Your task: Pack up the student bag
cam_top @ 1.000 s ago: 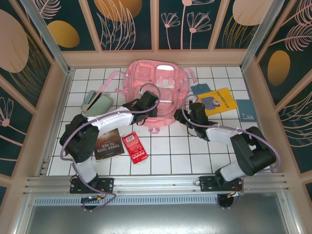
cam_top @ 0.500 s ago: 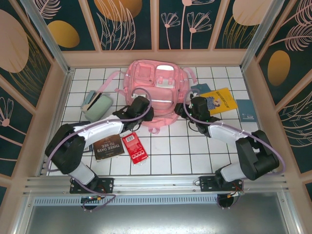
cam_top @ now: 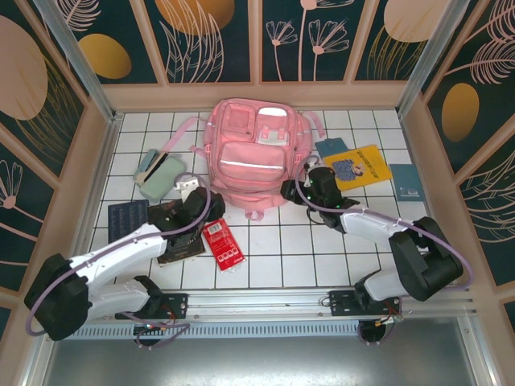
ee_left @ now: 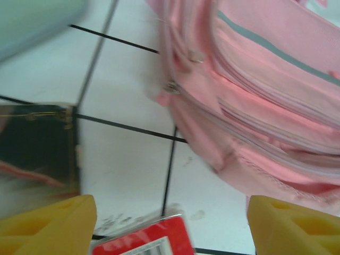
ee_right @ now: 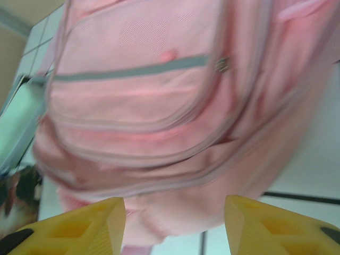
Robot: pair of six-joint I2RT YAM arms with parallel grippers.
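Bag (cam_top: 245,153) lies front-up at the table's far middle, with nothing visibly packed. Right gripper (cam_top: 291,190) sits by its near right corner, jaws half apart and empty. Left gripper (ee_left: 170,223) hovers wide open and empty over book (cam_top: 183,248) and red pack (cam_top: 223,245). Likely step: choosing an item; next, descend and close squarely.

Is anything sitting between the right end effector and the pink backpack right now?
Nothing visible does. The right end effector points straight at the student bag, close to its lower edge, jaws open. The yellow book lies off to the side, not in between.
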